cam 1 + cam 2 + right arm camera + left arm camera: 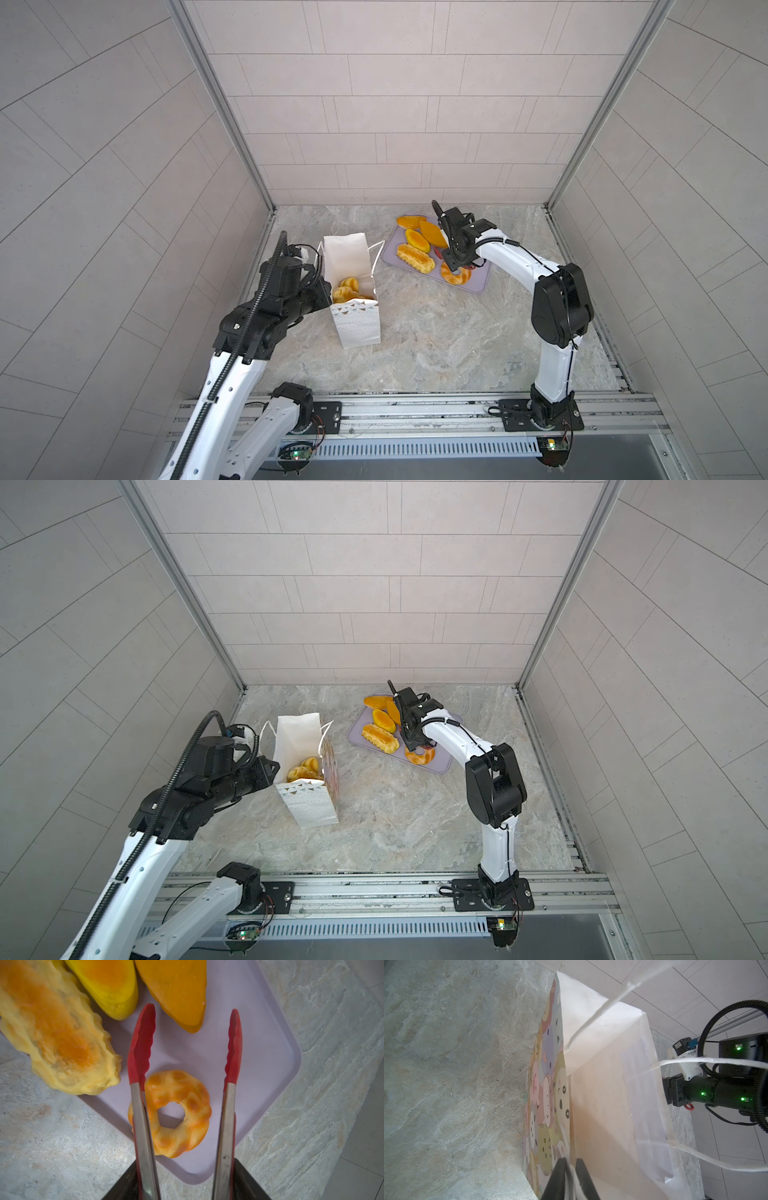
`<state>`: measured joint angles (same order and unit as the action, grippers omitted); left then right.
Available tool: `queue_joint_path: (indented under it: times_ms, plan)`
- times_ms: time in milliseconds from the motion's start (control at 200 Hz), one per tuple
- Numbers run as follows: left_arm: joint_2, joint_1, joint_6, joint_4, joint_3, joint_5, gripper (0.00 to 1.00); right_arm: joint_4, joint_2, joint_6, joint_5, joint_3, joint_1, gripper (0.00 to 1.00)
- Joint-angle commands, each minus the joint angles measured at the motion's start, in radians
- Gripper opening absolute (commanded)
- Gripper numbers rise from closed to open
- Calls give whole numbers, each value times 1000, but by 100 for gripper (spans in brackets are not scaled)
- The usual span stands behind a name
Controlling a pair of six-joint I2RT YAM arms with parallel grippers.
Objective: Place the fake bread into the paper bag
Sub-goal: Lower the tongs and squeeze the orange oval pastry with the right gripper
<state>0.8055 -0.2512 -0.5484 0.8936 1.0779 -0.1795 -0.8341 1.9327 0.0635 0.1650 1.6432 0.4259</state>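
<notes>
Fake bread ring (197, 1109) between right gripper (185, 1186)'s spread tongs (141, 1047)
Likely light, squashy: nip outer sides; left gripper (570, 1164) pinches paper bag (602, 1095).

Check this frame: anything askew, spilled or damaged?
Nothing stands out. The white paper gift bag stands upright, its rim pinched by the left gripper, golden toy pastries inside. The rest lie on the flat lilac tray; the red-tipped steel tongs in the right gripper hang open over the ring-shaped pastry.
</notes>
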Motion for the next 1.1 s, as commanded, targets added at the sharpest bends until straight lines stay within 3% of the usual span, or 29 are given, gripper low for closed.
queue_joint_path:
  times_ms: [0,500,866,1096]
  plan:
    - [4,-2,15,-8,8,0,15,6,25,-25,-10,37,-8,65]
    - [9,-2,19,4,23,0,15,34,93,-43,-65,79,-32,61]
    - [11,-2,13,6,30,3,15,50,53,-36,-67,47,-35,43]
    - [11,-2,9,2,29,3,15,65,-28,-28,-44,-20,-35,38]
